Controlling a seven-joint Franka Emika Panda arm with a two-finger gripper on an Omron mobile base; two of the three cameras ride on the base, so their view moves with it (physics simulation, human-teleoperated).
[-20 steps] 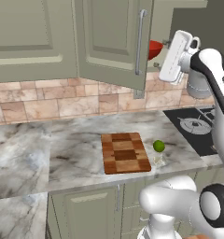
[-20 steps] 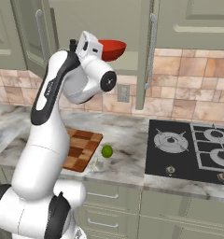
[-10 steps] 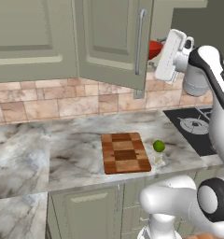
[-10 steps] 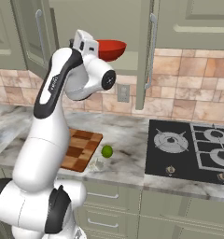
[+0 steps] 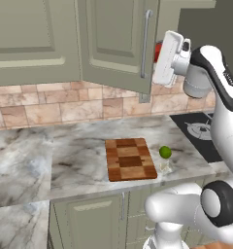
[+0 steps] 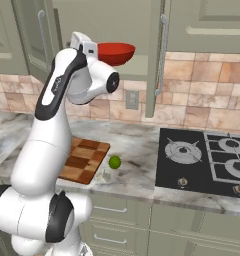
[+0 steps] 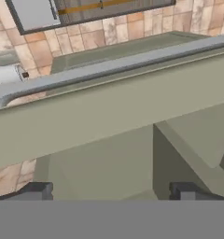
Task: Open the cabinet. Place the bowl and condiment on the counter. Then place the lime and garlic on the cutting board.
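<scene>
The pincer (image 7: 112,190), jaws wide, has edged closer to the cabinet (image 5: 116,44) door handle (image 5: 146,44).

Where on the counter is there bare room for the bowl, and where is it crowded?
Bare: the counter between the cutting board and the left corner. Crowded: right of the board, where the lime and garlic lie before the cooktop.

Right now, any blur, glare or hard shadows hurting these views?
Left base view: sharp and evenly lit, no glare, only a faint shadow beside the small bright green lime. Right base view: crisp; the glossy red bowl carries a soft highlight. Hand view: soft and blocky up close; the sage-green cabinet door crosses it.
</scene>
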